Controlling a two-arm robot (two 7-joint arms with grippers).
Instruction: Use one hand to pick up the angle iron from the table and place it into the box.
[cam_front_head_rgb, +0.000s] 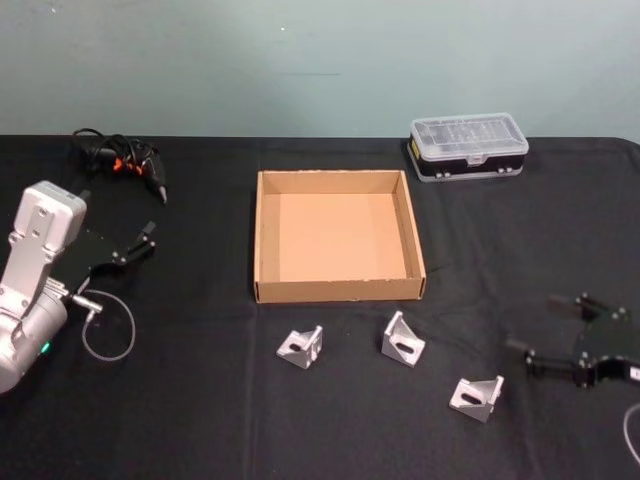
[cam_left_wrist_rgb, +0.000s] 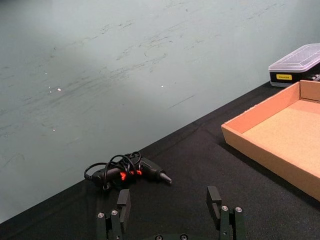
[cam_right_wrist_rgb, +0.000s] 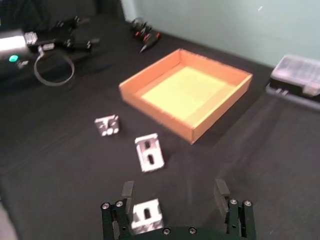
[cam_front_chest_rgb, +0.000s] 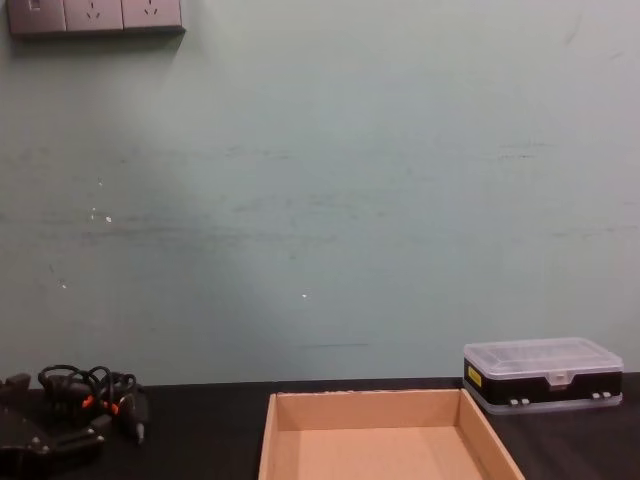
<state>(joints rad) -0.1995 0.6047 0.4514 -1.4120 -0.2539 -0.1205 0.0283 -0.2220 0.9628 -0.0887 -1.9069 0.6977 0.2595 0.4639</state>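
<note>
Clear-lidded black case far right, cable-wrapped black tool far left, pale green wall behind

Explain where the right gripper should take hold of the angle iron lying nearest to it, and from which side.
Probably from above: the nearest angle iron sits low on the table, one flange flat, one raised. The open right gripper should lower its fingers astride the raised flange and close on its two flat faces.
</note>
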